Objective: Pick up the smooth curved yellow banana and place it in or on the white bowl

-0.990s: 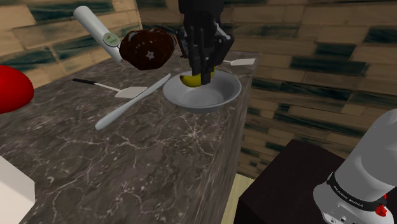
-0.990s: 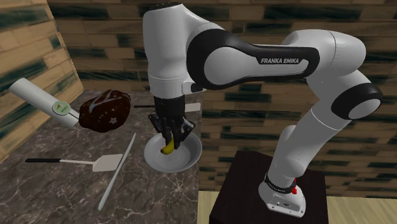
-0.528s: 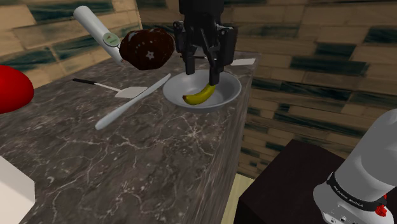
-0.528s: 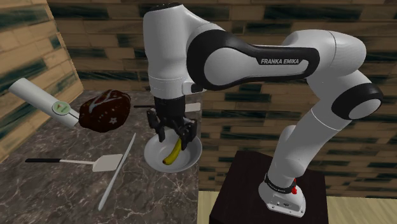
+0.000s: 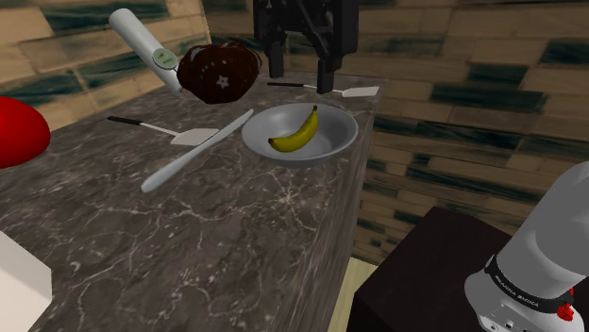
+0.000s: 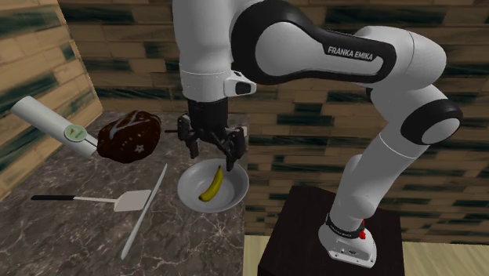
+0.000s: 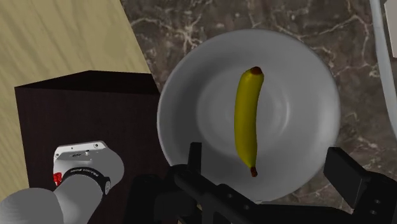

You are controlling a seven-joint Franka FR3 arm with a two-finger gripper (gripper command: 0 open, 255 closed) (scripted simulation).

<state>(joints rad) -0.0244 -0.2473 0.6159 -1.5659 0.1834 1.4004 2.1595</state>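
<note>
**A:** Where is the gripper, and what state is it in?

**B:** The gripper [image 6: 211, 155] hangs above the bowl [image 5: 344, 141]. Its two black fingers are spread wide and it holds nothing.

**A:** And the banana?

**B:** The banana [image 7: 247, 121] lies directly below the gripper, flat in the hollow of the bowl. It is clear of both fingers. Its long axis runs crosswise to the line between the fingers, with one end beneath the gap and the other pointing away.

**A:** So how far along is the task?

**B:** By my judgement the placing is done, since the banana rests inside the bowl and the gripper is free of it. The next move only needs a straight rise away, because everything that matters lies beneath the fingers and nothing is beside them.
</note>
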